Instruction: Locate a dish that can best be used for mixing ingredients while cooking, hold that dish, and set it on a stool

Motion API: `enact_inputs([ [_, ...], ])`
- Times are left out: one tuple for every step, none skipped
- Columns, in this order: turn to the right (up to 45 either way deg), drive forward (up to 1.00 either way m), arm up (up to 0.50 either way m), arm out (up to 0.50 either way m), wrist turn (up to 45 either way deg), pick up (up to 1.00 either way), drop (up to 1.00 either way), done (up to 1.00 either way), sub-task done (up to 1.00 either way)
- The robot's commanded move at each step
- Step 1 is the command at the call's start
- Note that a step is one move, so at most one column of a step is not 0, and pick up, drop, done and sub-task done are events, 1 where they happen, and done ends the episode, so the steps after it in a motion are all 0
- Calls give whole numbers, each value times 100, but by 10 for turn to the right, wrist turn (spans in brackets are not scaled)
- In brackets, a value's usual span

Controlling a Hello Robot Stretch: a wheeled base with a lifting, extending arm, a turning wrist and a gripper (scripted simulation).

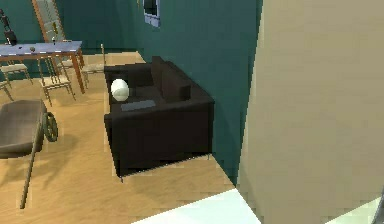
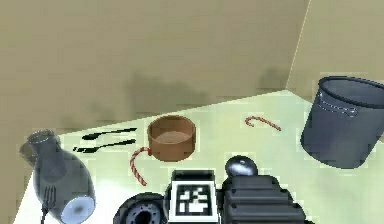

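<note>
On pale tabletop (image 2: 262, 152): round brown bowl (image 2: 172, 138); tapered grey bin (image 2: 345, 122); hand (image 2: 138, 212), grasp cannot tell.

The brown bowl (image 2: 172, 138) looks matt, like wood or clay; the grey vase (image 2: 62, 180) is glossy; the dark pot (image 2: 345, 120) resembles dull metal; the pale bench (image 2: 225, 130) is smooth, matt; the armchair (image 1: 165, 130) looks like smooth dark leather; the floor (image 1: 80, 180) looks wooden.
</note>
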Motion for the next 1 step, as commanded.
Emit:
enact_inputs([
  [0, 0, 0, 20, 0, 0, 0, 0, 0],
])
